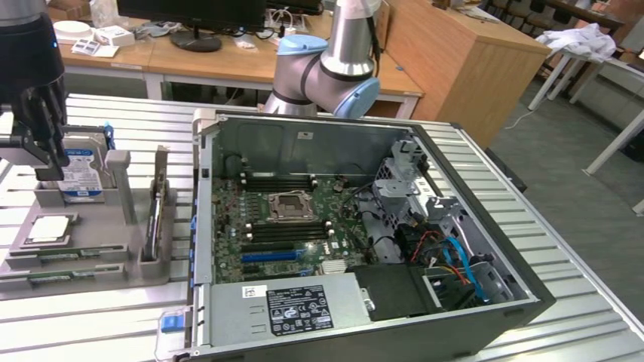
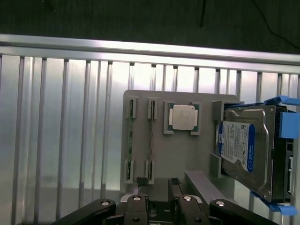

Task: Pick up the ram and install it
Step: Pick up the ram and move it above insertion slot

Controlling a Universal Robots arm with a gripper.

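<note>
on holder (image 2: 187, 154), ram (image 2: 151, 140) edge-up, pointing toward end effector (image 2: 157, 181)

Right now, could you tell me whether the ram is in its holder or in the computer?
In the holder: the ram lies in a slot of the grey holder, beside the processor.

A long wooden desk (image 1: 201, 69) stands at the back, with a black screen stand (image 1: 196, 39) and small white boxes (image 1: 108, 34) on it. Next to it is a big wooden cupboard (image 1: 453, 68). The floor (image 1: 563, 143) is grey. A white cloth (image 1: 589, 38) lies far back.
</note>
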